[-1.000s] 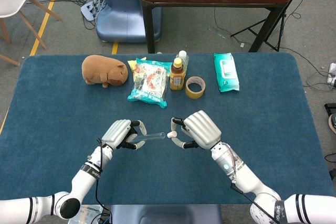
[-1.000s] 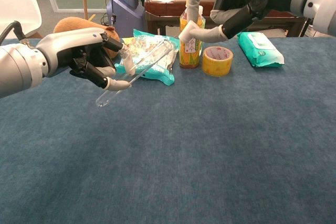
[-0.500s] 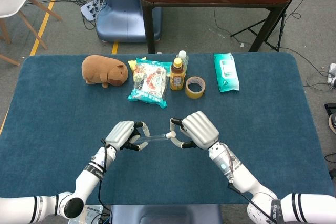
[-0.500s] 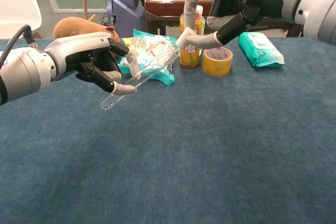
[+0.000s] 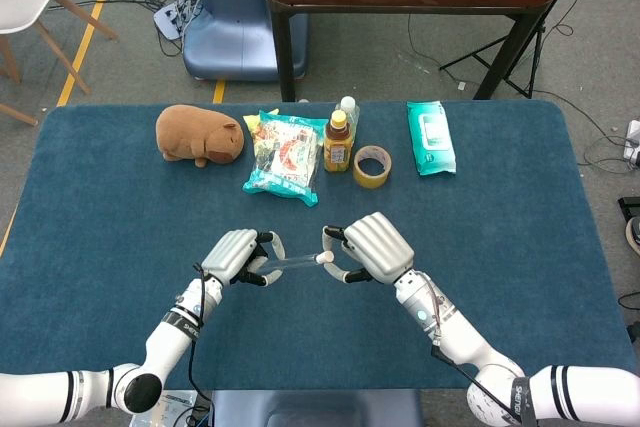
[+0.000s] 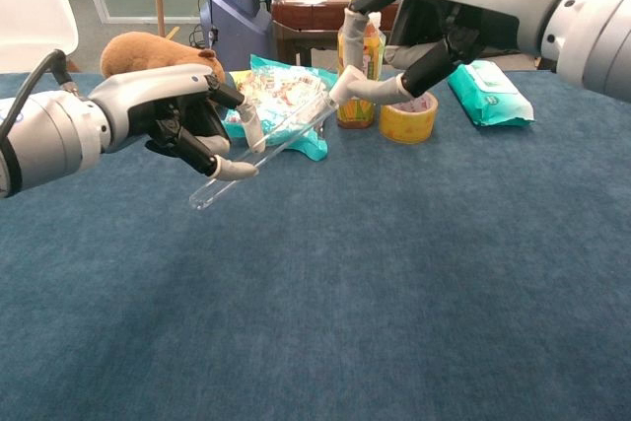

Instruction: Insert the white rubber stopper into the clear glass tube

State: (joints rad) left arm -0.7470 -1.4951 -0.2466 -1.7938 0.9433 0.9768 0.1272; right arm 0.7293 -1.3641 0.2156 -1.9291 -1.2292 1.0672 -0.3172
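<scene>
Glass tube (image 6: pixel 258 152) lies slanted above the desk (image 6: pixel 394 273), pinched in the left hand (image 5: pixel 232 256), open end aimed right. Right hand (image 5: pixel 372 246) fingers pinch the white stopper (image 5: pixel 324 258) touching that mouth, seemingly lined up for pushing in.

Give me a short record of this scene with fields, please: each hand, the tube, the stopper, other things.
left hand: holds clear glass tube, tilted, above table
right hand: pinches white rubber stopper in fingers
stopper: at tube's open end; whether seated, cannot tell
far side of table: capybara plush, snack bag, tea bottle, yellow tape roll, wet wipes pack
</scene>
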